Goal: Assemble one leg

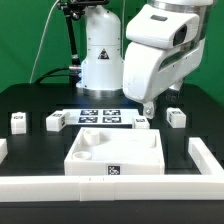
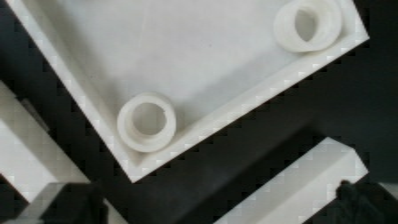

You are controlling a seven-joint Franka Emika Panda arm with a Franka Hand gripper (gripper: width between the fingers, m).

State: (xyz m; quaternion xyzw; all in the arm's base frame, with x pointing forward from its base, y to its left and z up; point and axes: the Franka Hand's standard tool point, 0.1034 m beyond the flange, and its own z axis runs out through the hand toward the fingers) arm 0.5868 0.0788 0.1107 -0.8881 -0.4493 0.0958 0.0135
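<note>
The claw (image 1: pixel 148 106) hangs low over the far part of the desk (image 1: pixel 30 105), on the exterior view's right, tucked under the bulky white wrist. Its fingers are mostly hidden there, and the wrist view shows only dark blurs at the picture's edge. The claw is wide open, and no part can be seen in it.

Just nearer than the claw lies the leg (image 1: pixel 143 122), flat on the desk beside the marker board (image 1: pixel 100 115), on the exterior view's right of it. It does not look gripped. A second leg (image 1: pixel 176 117) lies further to the exterior view's right. A third leg (image 1: pixel 55 121) and a fourth leg (image 1: pixel 17 122) lie on the exterior view's left of the board.

The panel (image 1: pixel 115 150) lies nearer, in the middle of the desk. The wrist view looks down on it and shows two round sockets (image 2: pixel 148 122), both empty. A white rail (image 1: pixel 100 187) runs along the near edge.

The task seems barely begun, since no leg sits in a socket. Still to do are gripping the leg, carrying it to the panel and seating it in a socket.
</note>
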